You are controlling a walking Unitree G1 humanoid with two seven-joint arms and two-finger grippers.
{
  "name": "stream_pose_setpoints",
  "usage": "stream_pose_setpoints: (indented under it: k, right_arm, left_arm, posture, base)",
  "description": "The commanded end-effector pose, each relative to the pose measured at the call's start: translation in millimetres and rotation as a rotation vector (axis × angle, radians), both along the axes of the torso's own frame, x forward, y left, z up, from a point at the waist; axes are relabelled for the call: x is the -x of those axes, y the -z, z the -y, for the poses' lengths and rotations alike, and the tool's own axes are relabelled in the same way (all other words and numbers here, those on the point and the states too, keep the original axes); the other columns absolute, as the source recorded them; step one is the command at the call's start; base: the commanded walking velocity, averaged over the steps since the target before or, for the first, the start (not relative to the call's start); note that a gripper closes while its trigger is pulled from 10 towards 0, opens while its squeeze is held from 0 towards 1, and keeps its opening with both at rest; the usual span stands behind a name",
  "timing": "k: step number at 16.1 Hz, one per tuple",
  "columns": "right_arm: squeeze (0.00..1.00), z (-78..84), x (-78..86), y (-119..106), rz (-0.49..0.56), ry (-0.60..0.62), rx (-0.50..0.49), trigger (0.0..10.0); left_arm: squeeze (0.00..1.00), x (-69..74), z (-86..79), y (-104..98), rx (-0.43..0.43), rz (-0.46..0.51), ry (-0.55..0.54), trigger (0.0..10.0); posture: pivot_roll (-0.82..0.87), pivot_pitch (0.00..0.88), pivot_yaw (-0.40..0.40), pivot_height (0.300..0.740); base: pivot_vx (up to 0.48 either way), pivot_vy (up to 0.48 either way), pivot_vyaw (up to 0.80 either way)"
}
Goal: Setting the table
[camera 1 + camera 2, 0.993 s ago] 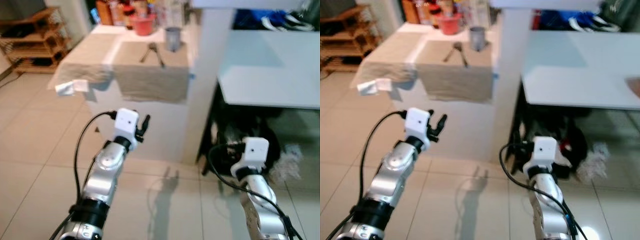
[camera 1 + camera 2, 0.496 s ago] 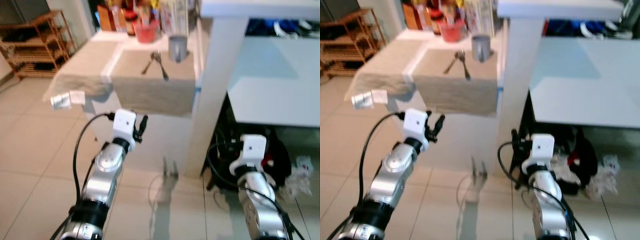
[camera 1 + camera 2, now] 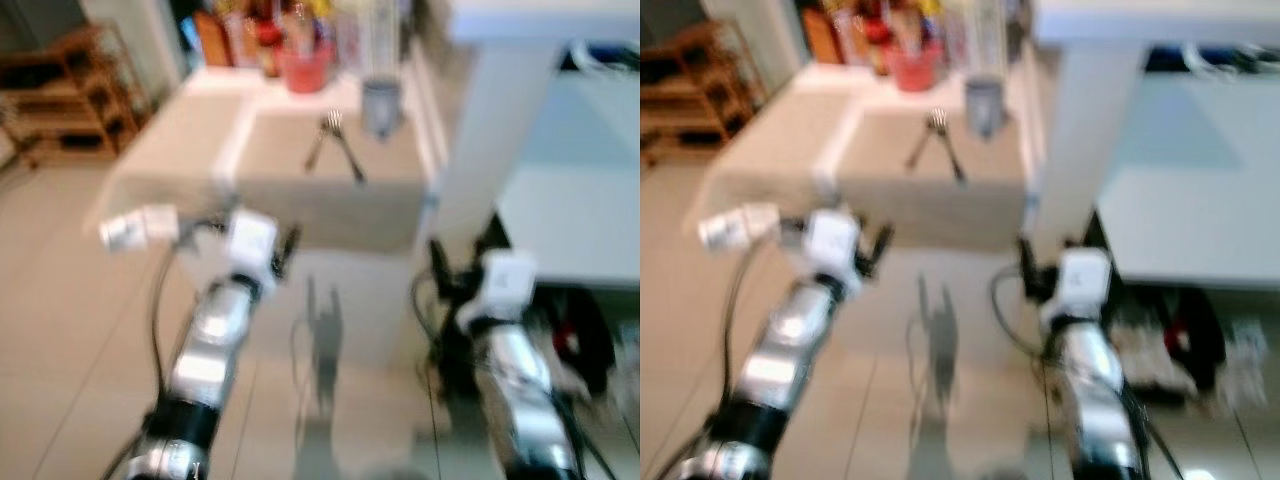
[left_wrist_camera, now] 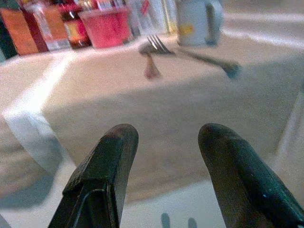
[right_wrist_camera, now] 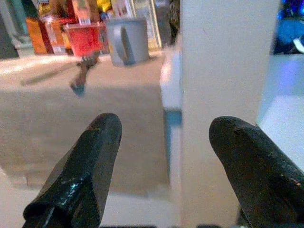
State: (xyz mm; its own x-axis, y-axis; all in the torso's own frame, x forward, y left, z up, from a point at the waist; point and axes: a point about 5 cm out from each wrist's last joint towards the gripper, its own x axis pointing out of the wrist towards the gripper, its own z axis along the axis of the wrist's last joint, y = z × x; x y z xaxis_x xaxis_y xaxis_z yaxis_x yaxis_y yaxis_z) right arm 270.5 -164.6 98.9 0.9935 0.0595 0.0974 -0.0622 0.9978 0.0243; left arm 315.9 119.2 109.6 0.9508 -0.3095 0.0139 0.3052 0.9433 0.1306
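Head views, blurred: white table covered by a beige cloth that hangs over its near edge. Fork and a second utensil lie crossed mid-cloth, toward the near edge. Grey mug just behind them; red cup and bottles line the far edge. Both arms are raised short of the near edge.

Left wrist view: left gripper spread, empty, aimed across the cloth at the cutlery.

Right wrist view: right gripper spread, empty, facing a white post beside the table's right edge.

Judged step: approach, nothing grasped. Next calls for closing in, then a low, flat reach to the fork handle without snagging cloth.
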Motion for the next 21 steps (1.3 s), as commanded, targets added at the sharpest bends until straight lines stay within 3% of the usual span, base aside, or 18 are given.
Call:
stream_pose_setpoints:
  k: [1, 3, 7, 12, 21]
  right_arm:
    - [0.0, -12.2, -3.3, -9, 0.035, -0.036, -0.011, 10.0]
    - [0.0, -13.8, -3.5, -13, 0.046, -0.041, -0.013, 10.0]
    - [0.0, -23.2, -5.7, -42, 0.143, -0.081, -0.014, 10.0]
    - [0.0, -19.5, -6.4, -36, 0.105, -0.057, -0.019, 10.0]
    - [0.0, -19.9, -4.4, -30, 0.08, -0.057, -0.014, 10.0]
  left_arm:
    - [0.0, -4.7, -10.5, -14, -0.019, 0.052, -0.022, 10.0]
    - [0.0, -4.8, -10.4, -14, -0.016, 0.052, -0.024, 10.0]
    - [0.0, -3.2, -9.0, -19, -0.034, 0.08, -0.041, 10.0]
    - [0.0, -6.3, -6.6, -21, -0.058, 0.085, -0.03, 10.0]
    - [0.0, -6.8, -4.2, -20, -0.049, 0.074, -0.009, 10.0]
  posture:
    - [-0.03, 0.0, 0.043, 0.74]
    - [-0.03, 0.0, 0.042, 0.74]
    - [-0.03, 0.0, 0.038, 0.74]
    - [-0.03, 0.0, 0.04, 0.74]
    - [-0.04, 0.0, 0.044, 0.74]
  base:
    - [0.398, 0.27, 0.0]
    - [0.398, 0.268, 0.0]
    - [0.189, 0.146, 0.0]
    - [0.0, 0.0, 0.0]
    - [0.115, -0.414, 0.0]
